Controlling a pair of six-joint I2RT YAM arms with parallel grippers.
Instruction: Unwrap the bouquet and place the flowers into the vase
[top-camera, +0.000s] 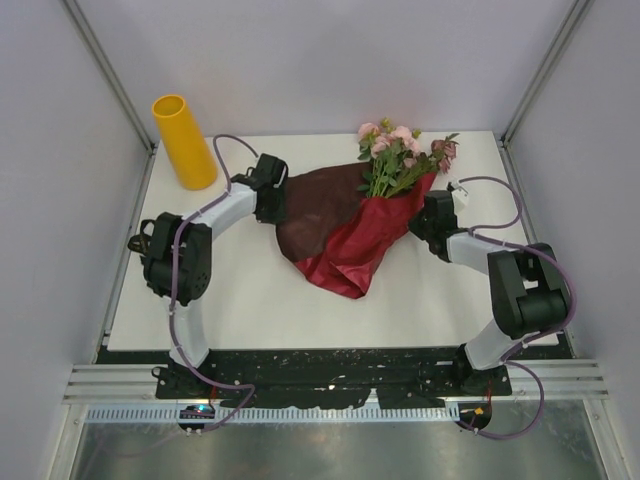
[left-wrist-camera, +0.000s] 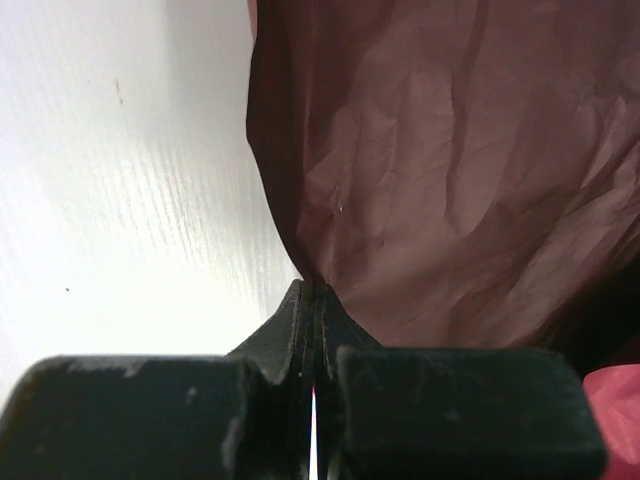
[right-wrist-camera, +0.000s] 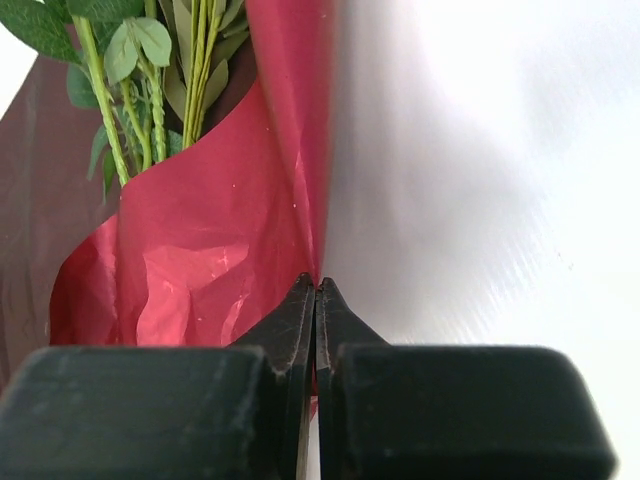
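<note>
Where the white desk (top-camera: 250, 300) lies between the arms, the bouquet (top-camera: 355, 225) rests at its middle, paper loosened.
Its dark red wrapping paper (top-camera: 320, 215) fans out flat. The yellow vase (top-camera: 184, 141) stands upright at the far left corner, well apart. The pink flowers (top-camera: 395, 150) point toward the far edge. The left pincer (left-wrist-camera: 312, 290) is clamped on the paper's left edge, the right pincer (right-wrist-camera: 316, 285) on its right edge.

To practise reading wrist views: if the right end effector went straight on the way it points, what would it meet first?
The wrapping paper: the right end effector is shut on its edge, which runs on ahead. The flower stems likely lie beside that line.
</note>
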